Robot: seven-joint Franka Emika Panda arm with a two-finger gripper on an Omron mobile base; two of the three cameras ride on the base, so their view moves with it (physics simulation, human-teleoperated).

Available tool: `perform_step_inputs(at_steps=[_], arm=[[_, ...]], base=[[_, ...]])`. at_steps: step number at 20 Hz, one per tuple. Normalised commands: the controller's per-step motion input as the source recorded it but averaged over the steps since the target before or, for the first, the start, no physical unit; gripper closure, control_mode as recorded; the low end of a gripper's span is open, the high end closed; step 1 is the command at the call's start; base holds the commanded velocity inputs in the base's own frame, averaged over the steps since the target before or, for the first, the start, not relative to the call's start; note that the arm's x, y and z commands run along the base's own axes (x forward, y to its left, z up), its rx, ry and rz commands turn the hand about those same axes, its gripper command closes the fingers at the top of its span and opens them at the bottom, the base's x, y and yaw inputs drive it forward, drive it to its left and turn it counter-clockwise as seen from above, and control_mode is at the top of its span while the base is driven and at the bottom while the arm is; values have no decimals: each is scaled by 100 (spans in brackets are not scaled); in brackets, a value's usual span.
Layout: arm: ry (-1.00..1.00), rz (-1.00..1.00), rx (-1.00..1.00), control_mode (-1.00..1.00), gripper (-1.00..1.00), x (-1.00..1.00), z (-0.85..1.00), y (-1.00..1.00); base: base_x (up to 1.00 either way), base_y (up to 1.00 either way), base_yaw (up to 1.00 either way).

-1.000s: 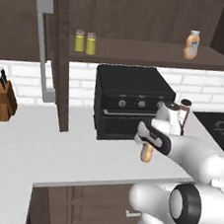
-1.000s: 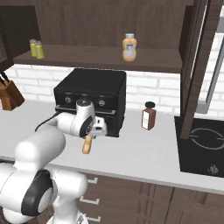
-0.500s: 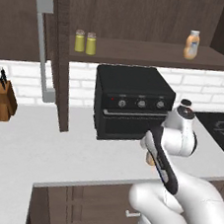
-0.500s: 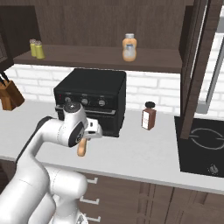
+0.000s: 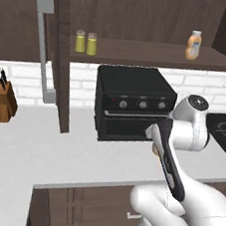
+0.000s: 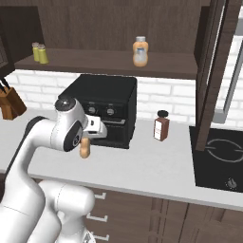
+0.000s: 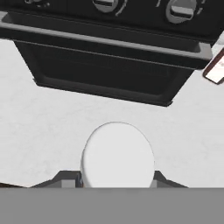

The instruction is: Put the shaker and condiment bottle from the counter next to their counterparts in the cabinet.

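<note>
- The hand (image 6: 86,142) is closed narrow around the orange bottle (image 6: 85,148), which hangs below the fingers, clear of the desk (image 6: 142,161), in front of the black oven (image 6: 102,109).
- In the hand view the bottle's pale cap (image 7: 117,155) sits between the two fingertips, looking straight along the bottle; its long axis runs along the hand, roughly upright.
- The matching orange bottle (image 6: 139,51) stands on the cabinet shelf (image 6: 95,64), above the oven and up and to the right of the hand in the right base view.
- So the coming move is, by my judgement, mostly upward and a little right, past the oven's top to the shelf; the bottle must stay upright to land beside its twin.
- Two yellow-green shakers (image 5: 86,42) already stand side by side at the shelf's left end.
- A dark red-brown jar (image 6: 161,126) stands on the desk right of the oven, well apart from the hand.
</note>
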Motion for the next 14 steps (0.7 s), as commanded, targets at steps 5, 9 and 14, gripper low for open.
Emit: perform_step_inputs(at_steps=[5,9,14], arm=[[0,-4,0,-100,100,-6,90,-1],[0,-6,8,-100,100,0,84,-12],[0,-6,6,-100,100,-1,77,-7]], base=[[0,0,0],[0,0,0],[0,0,0]])
